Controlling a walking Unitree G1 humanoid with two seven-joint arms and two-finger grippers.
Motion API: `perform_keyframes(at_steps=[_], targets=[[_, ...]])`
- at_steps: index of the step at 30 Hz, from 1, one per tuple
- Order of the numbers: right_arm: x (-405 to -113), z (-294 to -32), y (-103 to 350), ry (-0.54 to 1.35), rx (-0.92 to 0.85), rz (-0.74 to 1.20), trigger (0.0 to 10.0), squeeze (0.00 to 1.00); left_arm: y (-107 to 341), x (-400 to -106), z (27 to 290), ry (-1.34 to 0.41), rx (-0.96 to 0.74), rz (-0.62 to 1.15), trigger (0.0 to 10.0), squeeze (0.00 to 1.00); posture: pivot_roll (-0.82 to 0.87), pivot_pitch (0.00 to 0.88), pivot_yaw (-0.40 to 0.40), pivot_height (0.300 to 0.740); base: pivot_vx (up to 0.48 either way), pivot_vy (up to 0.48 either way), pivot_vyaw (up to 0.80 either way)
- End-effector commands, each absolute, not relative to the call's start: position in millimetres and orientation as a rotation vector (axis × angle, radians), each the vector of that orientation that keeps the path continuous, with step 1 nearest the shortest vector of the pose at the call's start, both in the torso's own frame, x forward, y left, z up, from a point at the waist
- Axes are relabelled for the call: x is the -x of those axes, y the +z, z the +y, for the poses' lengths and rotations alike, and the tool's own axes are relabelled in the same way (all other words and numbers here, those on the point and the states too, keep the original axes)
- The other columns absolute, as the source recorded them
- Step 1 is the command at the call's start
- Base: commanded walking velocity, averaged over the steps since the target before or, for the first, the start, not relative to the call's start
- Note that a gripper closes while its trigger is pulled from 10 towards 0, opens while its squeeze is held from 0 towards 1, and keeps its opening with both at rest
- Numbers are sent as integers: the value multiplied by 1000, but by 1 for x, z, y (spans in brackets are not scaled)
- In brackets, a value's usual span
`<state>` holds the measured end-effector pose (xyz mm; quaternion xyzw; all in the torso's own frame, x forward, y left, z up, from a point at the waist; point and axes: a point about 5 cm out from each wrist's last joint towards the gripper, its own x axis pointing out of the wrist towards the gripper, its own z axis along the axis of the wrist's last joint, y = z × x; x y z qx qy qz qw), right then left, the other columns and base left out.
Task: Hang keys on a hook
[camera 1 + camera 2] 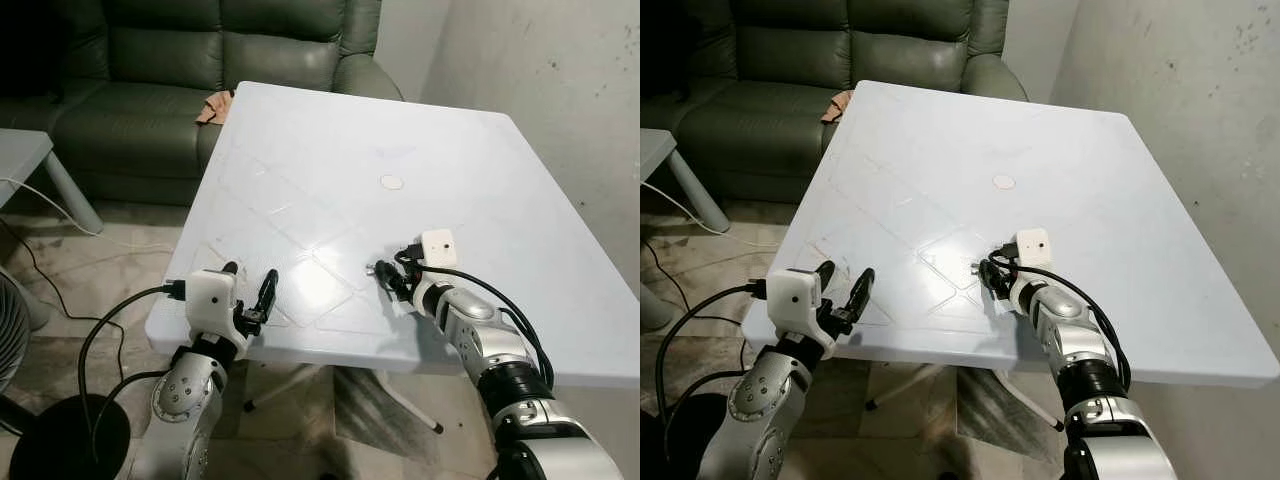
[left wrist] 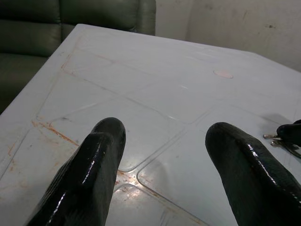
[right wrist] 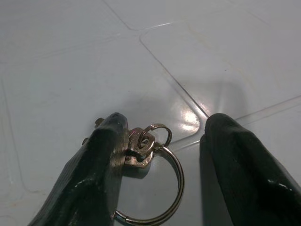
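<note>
A small bunch of metal keys (image 3: 141, 147) on a split ring (image 3: 175, 190) lies flat on the white plastic table (image 1: 330, 140), near its front edge. My right gripper (image 3: 167, 120) is down at the table, open, with its fingers on either side of the keys. One finger (image 3: 101, 160) lies over the edge of the keys and the other stands apart from them. In the left eye view the right gripper (image 1: 386, 277) sits right of the table's front middle. My left gripper (image 1: 250, 283) hovers open and empty over the front left corner. The keys (image 2: 278, 140) lie far from it.
A round white cap (image 1: 392, 182) marks the table's middle. A dark green sofa (image 1: 160, 70) stands behind, with a tan cloth (image 1: 213, 108) on its seat. A bare wall (image 1: 560, 80) runs along the right. A black fan base (image 1: 60, 440), cables and a grey side table (image 1: 20, 150) are at left.
</note>
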<state>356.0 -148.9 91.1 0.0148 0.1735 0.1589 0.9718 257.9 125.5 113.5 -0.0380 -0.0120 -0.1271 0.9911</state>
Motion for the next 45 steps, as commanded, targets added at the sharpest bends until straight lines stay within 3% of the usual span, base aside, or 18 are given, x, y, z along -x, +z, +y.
perform_keyframes(at_steps=[1, 2, 3, 4, 5, 33, 45], targets=[[-355, -151, 92, 304, -34, 354, 10000, 0, 116, -256, 123, -273, 70, -25, 10000, 0, -32, 102, -86, 740, 0, 0, 0], [-355, -150, 91, 303, -35, 356, 10000, 0, 116, -256, 123, -273, 69, -25, 10000, 0, -32, 102, -86, 740, 0, 0, 0], [-355, -150, 91, 303, -34, 355, 7490, 0, 116, -256, 123, -273, 70, -25, 10000, 0, -32, 102, -86, 740, 0, 0, 0], [-355, -150, 91, 298, -28, 352, 1961, 0, 116, -255, 123, -273, 69, -25, 10000, 0, -30, 102, -85, 740, 0, 0, 0], [-356, -151, 91, 292, -25, 348, 0, 0, 116, -255, 124, -273, 69, -24, 10000, 0, -30, 102, -85, 740, 0, 0, 0], [-358, -156, 97, 283, -5, 318, 0, 0, 117, -256, 125, -253, 64, -27, 10000, 0, -32, 107, -87, 740, 0, 0, 0], [-366, -157, 121, 255, -72, 165, 0, 0, 122, -264, 127, -230, 78, -47, 10000, 0, -37, 90, -83, 740, 0, 0, 0]])
